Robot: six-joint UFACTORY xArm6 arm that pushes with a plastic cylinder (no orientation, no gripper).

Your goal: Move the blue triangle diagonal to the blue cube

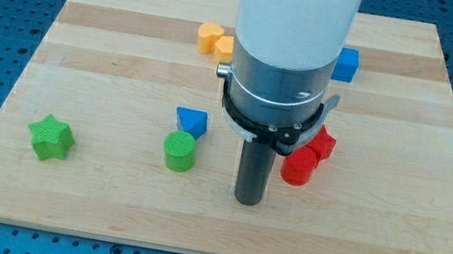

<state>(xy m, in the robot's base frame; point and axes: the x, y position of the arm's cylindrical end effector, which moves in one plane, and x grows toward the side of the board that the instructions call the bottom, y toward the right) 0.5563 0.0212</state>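
The blue triangle (192,122) lies near the middle of the wooden board (111,41), just above a green cylinder (179,151). The blue cube (346,64) sits toward the view's top right, partly hidden behind the arm. My tip (247,200) rests on the board to the right of and below the blue triangle, apart from it, with the green cylinder between them on the left.
A red cylinder (298,167) and a red block (323,145) sit just right of the rod. A yellow heart (210,36) and a yellow block (224,48) lie at the top centre. A green star (51,137) is at the lower left.
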